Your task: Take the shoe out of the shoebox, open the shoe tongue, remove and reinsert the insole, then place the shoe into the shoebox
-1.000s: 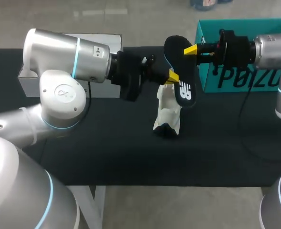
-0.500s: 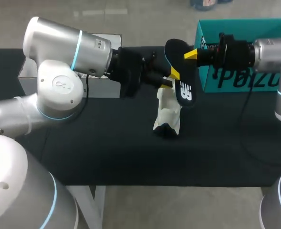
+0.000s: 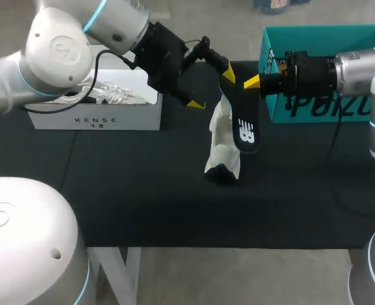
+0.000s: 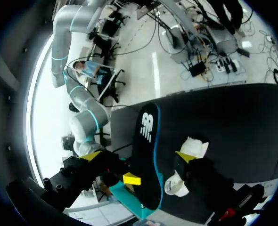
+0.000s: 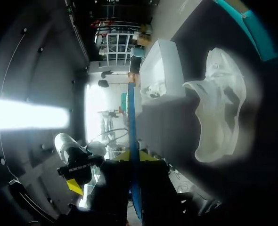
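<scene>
The insole [image 3: 243, 124] is pinched at its upper end by the right gripper [image 3: 251, 81] and hung in the air close by the white shoe [image 3: 224, 149], probably lined up for reinsertion. The shoe is left on the table [image 3: 143, 190], outside the teal shoebox [image 3: 321, 39]. The left gripper [image 3: 212, 89] is spread wide with nothing gripped and one tip near the insole's top, having just let go of it.
</scene>
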Tool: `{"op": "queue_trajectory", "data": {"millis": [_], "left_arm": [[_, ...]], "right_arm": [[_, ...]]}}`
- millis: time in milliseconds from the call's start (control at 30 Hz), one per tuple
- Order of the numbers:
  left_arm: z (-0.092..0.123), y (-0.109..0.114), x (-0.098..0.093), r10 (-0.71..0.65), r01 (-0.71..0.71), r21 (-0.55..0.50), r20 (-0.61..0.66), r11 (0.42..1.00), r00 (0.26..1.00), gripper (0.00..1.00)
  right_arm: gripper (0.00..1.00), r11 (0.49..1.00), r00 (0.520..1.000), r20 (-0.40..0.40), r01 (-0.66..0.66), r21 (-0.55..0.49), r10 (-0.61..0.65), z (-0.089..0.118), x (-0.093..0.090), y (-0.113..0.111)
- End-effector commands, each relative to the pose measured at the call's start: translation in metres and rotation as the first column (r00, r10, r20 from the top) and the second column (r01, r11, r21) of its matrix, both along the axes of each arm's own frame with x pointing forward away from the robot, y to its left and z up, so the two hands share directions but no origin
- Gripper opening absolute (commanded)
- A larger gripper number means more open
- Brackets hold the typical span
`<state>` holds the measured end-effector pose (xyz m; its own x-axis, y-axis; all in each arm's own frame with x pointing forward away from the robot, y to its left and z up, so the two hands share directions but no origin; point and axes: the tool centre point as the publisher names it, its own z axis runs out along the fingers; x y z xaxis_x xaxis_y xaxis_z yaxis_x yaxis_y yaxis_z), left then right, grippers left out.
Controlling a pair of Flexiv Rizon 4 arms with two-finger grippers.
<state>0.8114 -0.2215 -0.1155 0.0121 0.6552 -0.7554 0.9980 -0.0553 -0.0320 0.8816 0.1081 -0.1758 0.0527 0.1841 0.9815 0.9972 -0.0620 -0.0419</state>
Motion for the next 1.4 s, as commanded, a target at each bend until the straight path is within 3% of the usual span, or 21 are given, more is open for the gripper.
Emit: {"op": "queue_trajectory", "data": {"millis": [33, 200, 367, 600, 767, 1400], "left_arm": [[0.016, 0.01, 0.006, -0.004, 0.059, 0.56, -0.098, 0.826, 0.995, 1.0], [0.02, 0.017, 0.004, 0.023, 0.069, 0.66, -0.13, 0.748, 0.991, 1.0], [0.023, 0.016, 0.007, 0.022, 0.07, 0.688, -0.123, 0.722, 0.992, 1.0], [0.028, 0.013, 0.008, -0.025, 0.087, 0.765, -0.093, 0.638, 0.995, 1.0], [0.03, 0.007, 0.016, -0.042, 0.044, 0.758, -0.023, 0.65, 0.999, 1.0], [0.042, -0.016, 0.03, -0.033, 0.018, 0.749, 0.005, 0.662, 0.999, 1.0]], "right_arm": [[0.0, 1.0, 1.0, -0.003, -0.003, -0.014, 0.003, -0.002, 0.002, 0.004], [0.0, 1.0, 1.0, -0.01, -0.01, -0.025, 0.01, -0.006, 0.002, 0.007], [0.0, 1.0, 1.0, -0.014, -0.016, -0.022, 0.016, -0.007, 0.002, 0.01], [0.0, 0.999, 0.999, -0.015, -0.031, -0.016, 0.03, -0.01, 0.002, 0.016], [0.0, 0.999, 0.999, -0.01, -0.04, 0.007, 0.04, -0.011, -0.002, 0.023], [0.0, 0.998, 0.998, -0.017, -0.054, 0.024, 0.054, -0.013, -0.002, 0.024]]}}
